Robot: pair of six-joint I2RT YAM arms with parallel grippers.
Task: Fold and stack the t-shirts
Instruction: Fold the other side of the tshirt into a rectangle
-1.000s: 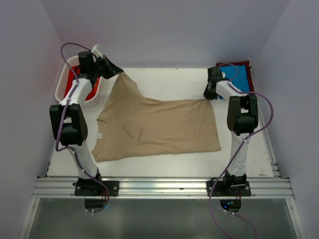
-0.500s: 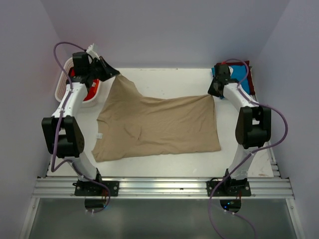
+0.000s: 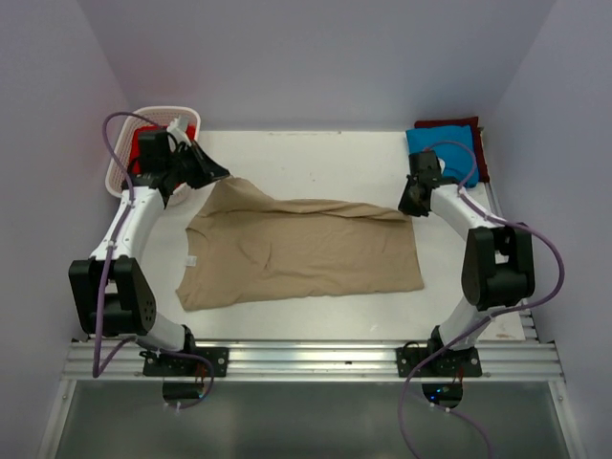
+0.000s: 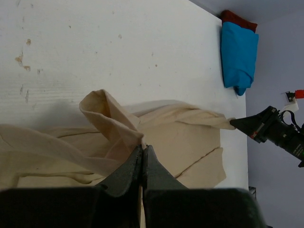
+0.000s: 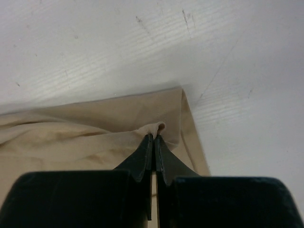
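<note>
The tan t-shirt (image 3: 306,253) lies spread on the white table, its far edge lifted and folding toward the near side. My left gripper (image 3: 222,175) is shut on the shirt's far left corner, pinching a fold of tan cloth (image 4: 114,123). My right gripper (image 3: 405,207) is shut on the far right corner, a small fold of cloth (image 5: 156,128) between the fingertips. A folded bright blue t-shirt (image 3: 442,148) lies on a dark maroon one (image 3: 457,124) at the far right corner. A red t-shirt (image 3: 158,134) sits in the basket.
A white lattice basket (image 3: 122,163) stands at the far left corner, beside my left arm. The blue and maroon shirts also show in the left wrist view (image 4: 239,54). The table's right edge has a metal rail (image 3: 521,287).
Both grippers have moved toward the near side, carrying the shirt's far edge with them. The raised left corner is still held up and the far part now drapes over the shirt.
</note>
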